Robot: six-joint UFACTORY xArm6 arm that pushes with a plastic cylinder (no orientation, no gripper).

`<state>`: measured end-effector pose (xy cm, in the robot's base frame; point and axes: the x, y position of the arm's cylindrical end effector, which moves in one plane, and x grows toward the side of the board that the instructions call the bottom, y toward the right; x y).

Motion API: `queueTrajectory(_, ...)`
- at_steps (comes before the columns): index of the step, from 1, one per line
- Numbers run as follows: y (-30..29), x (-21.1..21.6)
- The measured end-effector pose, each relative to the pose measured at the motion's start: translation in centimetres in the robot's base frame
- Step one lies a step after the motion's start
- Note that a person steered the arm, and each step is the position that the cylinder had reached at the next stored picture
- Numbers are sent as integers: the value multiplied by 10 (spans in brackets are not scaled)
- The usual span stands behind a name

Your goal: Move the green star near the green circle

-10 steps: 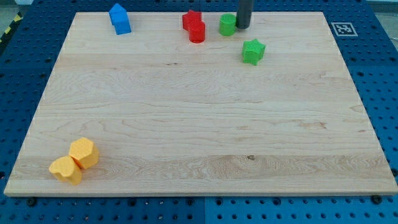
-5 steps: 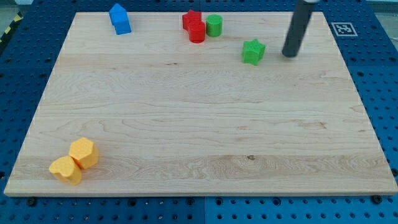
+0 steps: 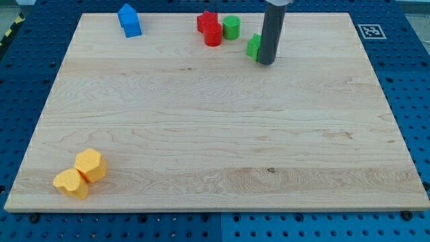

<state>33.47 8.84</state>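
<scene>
The green star [image 3: 253, 47] lies near the view's top, right of centre, partly hidden behind my rod. My tip [image 3: 267, 63] rests against the star's right side. The green circle [image 3: 231, 27] stands up and to the left of the star, a short gap away, right beside the two red blocks [image 3: 210, 28].
A blue block [image 3: 129, 20] stands at the top left of the wooden board [image 3: 215, 134]. Two yellow blocks [image 3: 81, 174] touch each other at the bottom left. A fiducial marker [image 3: 370, 31] sits at the board's top right corner.
My rod swung from the circle out to the right of the star, then came back left and pushed the star up and left. The circle had earlier slid left against the red blocks.
</scene>
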Motion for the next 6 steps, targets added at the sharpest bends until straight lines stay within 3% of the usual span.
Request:
queueTrajectory(3,-21,-21)
queueTrajectory(4,-5,-1)
queueTrajectory(6,23,-21)
